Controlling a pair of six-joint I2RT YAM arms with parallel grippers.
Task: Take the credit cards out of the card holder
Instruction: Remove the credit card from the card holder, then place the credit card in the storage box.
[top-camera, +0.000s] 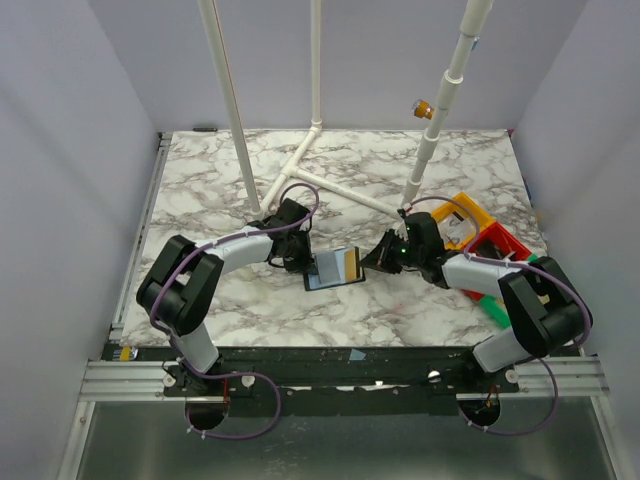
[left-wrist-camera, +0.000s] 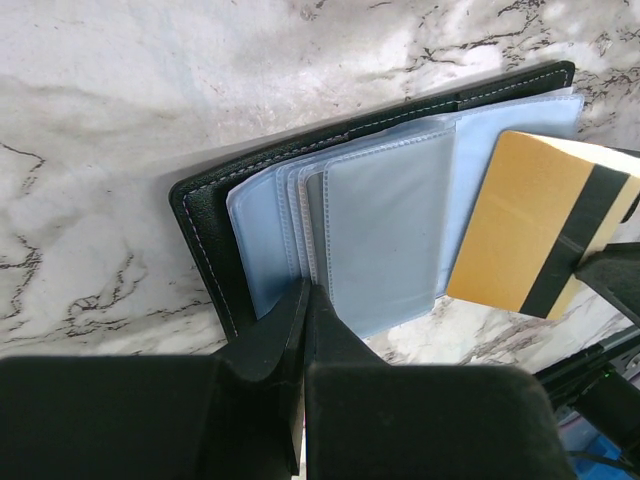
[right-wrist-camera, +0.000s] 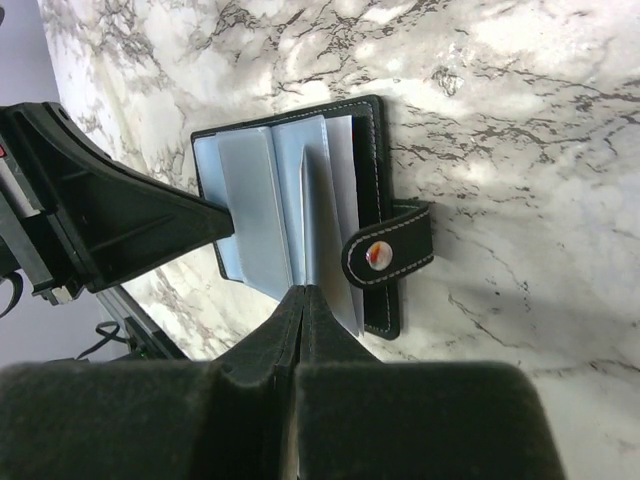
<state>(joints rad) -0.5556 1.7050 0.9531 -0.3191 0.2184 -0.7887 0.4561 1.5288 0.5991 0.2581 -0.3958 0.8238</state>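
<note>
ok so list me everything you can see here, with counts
card holder: one, black with bluish clear sleeves, lying open at mid-table
strap: one, black with a round snap, on the card holder's outer edge
card: one seen, tan with a black stripe, sticking out past the sleeves
bins: three, yellow, red and green, at the table's right side
pipes: several, white, a frame standing at the back
table: one, white marble
left gripper: one, black, shut on a sleeve edge of the card holder
right gripper: one, black, shut on the card
</note>
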